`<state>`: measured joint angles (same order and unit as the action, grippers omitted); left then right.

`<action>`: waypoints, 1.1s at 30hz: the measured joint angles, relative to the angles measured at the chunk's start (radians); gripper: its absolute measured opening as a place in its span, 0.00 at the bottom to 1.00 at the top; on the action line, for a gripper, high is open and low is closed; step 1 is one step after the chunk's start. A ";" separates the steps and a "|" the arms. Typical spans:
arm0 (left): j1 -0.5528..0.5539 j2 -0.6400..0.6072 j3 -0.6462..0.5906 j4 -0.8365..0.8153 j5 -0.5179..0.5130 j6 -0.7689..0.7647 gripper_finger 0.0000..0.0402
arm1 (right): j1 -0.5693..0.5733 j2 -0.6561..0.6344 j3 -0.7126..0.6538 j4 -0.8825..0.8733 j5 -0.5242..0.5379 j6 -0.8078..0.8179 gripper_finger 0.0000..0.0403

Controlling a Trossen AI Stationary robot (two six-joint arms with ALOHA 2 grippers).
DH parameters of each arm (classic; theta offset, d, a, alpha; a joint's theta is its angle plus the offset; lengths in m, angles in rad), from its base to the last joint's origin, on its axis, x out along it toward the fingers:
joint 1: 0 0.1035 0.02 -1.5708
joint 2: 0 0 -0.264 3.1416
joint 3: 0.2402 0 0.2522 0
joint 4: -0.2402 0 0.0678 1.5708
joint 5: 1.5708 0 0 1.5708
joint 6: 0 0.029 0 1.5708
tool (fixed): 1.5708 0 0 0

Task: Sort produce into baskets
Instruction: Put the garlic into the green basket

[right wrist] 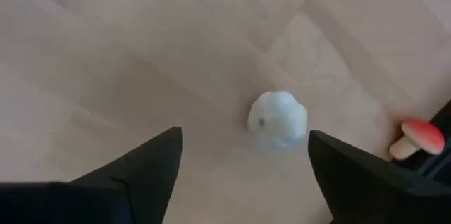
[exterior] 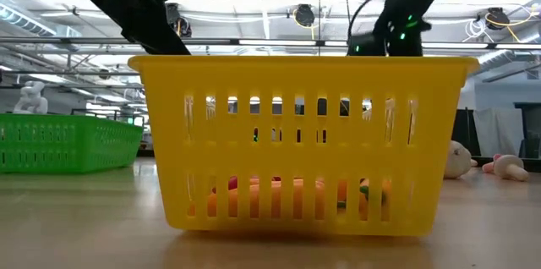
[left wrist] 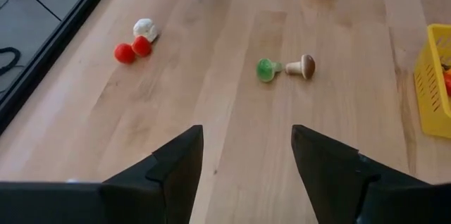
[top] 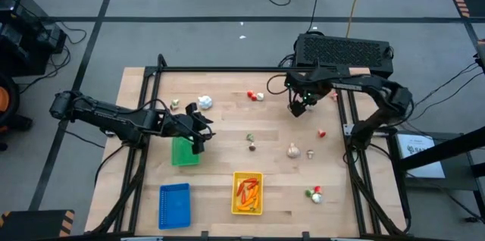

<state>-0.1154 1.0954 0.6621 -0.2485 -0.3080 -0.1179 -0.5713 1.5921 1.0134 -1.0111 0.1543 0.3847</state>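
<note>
Sorting stage: both arms are out over the surface [top: 227,161] with nothing in hand, and most of the produce is not yet binned.
Surface: pale wood; toy vegetables lie scattered across its middle and far side.
Baskets: green basket [top: 184,152] just beside the left arm's tip; blue basket [top: 174,205] at the near edge, contents not readable; yellow basket [top: 247,193] near the middle, holding orange and red pieces.
Left gripper [left wrist: 246,160]: above bare wood next to the green basket; jaws part open, holding nothing and touching nothing.
Right gripper [right wrist: 243,164]: low over the far side; jaws spread wide and empty, with a white garlic bulb [right wrist: 277,119] lying on the wood between them and below.
Loose pieces: mushroom [left wrist: 301,66] touching a green piece [left wrist: 267,70]; two red balls with a white bulb [left wrist: 135,41]; a red-capped mushroom [right wrist: 417,139] near the garlic.
Doing it well: my judgement is the right arm should come straight down, centre the bulb between the jaws, and close gently, since a round bulb may roll off-centre.
</note>
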 joint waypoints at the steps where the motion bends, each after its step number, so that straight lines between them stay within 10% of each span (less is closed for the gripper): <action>1: 0.000 0.000 0.000 0.001 0.000 0.004 0.56 | -0.007 0.019 0.000 0.003 0.000 -0.019 0.74; 14: 0.004 0.000 0.000 0.004 -0.001 0.021 0.56 | -0.152 0.122 0.000 0.010 -0.001 -0.145 0.73; 33: 0.003 -0.001 0.000 0.001 -0.002 0.019 0.56 | -0.179 0.163 -0.062 0.048 -0.082 -0.161 0.44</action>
<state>-0.1123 1.0946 0.6617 -0.2479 -0.3101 -0.0985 -0.7506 1.7554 0.9510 -0.9632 0.0721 0.2238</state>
